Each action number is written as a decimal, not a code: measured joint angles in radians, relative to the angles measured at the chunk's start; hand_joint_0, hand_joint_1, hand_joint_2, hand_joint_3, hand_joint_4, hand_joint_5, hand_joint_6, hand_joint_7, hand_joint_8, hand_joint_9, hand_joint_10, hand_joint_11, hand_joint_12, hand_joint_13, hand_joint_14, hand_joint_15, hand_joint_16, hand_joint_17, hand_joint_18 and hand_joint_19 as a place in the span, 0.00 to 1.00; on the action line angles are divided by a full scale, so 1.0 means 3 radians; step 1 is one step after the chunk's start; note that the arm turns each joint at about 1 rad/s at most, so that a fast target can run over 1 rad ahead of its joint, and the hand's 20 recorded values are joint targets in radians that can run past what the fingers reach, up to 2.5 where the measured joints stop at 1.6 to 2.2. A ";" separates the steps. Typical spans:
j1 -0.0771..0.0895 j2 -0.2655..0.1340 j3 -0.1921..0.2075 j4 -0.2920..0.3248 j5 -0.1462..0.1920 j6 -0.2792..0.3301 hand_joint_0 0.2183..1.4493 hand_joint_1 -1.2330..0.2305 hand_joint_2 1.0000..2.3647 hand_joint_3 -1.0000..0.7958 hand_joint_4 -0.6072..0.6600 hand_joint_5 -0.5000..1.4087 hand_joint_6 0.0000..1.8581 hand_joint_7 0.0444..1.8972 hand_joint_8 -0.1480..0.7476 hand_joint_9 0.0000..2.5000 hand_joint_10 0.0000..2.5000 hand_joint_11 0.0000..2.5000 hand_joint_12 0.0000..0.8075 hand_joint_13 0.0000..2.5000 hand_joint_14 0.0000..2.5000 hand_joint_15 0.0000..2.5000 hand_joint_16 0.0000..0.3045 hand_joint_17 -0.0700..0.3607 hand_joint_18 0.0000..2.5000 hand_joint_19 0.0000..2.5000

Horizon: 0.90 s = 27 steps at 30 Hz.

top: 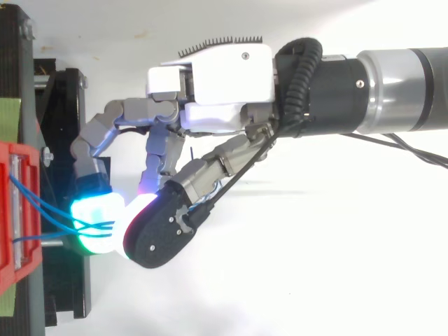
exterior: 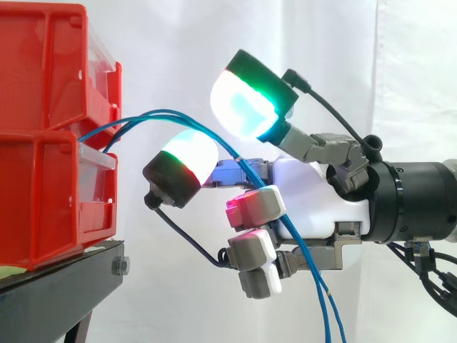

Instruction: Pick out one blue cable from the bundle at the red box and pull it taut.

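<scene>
The fingers are curled on the blue cables: two glowing pads close toward each other with the strands running between them, and the lower fingers fold over the same strands against the white palm of the hand. The side view shows the route of the cables: they leave the gap between the two stacked red bins, rise in a loose arc, pass between the pads, cross the palm and hang down out of the bottom of the picture. At least two strands run together there. The top view shows the pads almost meeting, with several strands fanning from the front of the red box to lie across the cyan-green pad. The bins sit on a black stand at the left, and the arm reaches in from the right before a white curtain. Both bins are side-on, so I cannot tell their contents.
</scene>
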 measured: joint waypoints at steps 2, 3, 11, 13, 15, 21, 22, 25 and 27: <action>0.0000 0.0000 0.0000 0.0000 -0.0001 0.0000 0.31 0.29 0.01 0.37 0.41 0.22 0.47 0.50 0.48 0.50 0.02 0.35 0.44 0.46 0.01 0.27 0.17 0.43 0.41 0.26; 0.0001 0.0000 0.0000 0.0000 -0.0002 -0.0001 0.32 0.28 0.01 0.39 0.43 0.22 0.47 0.51 0.49 0.50 0.02 0.35 0.44 0.46 0.01 0.27 0.17 0.43 0.42 0.26; 0.0002 0.0001 0.0000 0.0000 -0.0003 -0.0001 0.41 0.20 0.01 0.41 0.48 0.22 0.49 0.63 0.50 0.49 0.02 0.35 0.44 0.46 0.01 0.27 0.17 0.43 0.42 0.25; 0.0002 0.0001 0.0000 0.0000 -0.0003 -0.0001 0.44 0.20 0.01 0.36 0.46 0.21 0.49 0.67 0.50 0.50 0.02 0.35 0.43 0.47 0.01 0.27 0.16 0.42 0.42 0.25; 0.0002 0.0001 0.0000 -0.0002 -0.0005 -0.0001 0.47 0.20 0.00 0.28 0.44 0.21 0.49 0.71 0.50 0.50 0.02 0.36 0.43 0.47 0.01 0.27 0.16 0.42 0.42 0.25; -0.0002 0.0001 0.0000 -0.0014 -0.0020 -0.0001 0.42 0.20 0.00 0.28 0.36 0.22 0.51 0.63 0.49 0.51 0.02 0.35 0.42 0.47 0.01 0.27 0.16 0.41 0.43 0.25; -0.0002 0.0001 0.0000 -0.0014 -0.0021 -0.0001 0.42 0.20 0.00 0.28 0.35 0.22 0.51 0.63 0.49 0.51 0.02 0.36 0.42 0.47 0.01 0.27 0.16 0.41 0.43 0.25; -0.0003 0.0000 0.0000 -0.0015 -0.0023 -0.0001 0.40 0.20 0.00 0.28 0.35 0.22 0.51 0.63 0.50 0.52 0.02 0.36 0.42 0.47 0.01 0.27 0.16 0.41 0.43 0.25; -0.0003 0.0000 0.0000 -0.0013 -0.0023 -0.0001 0.38 0.19 0.00 0.28 0.35 0.22 0.51 0.63 0.49 0.53 0.02 0.36 0.42 0.48 0.01 0.27 0.16 0.41 0.43 0.25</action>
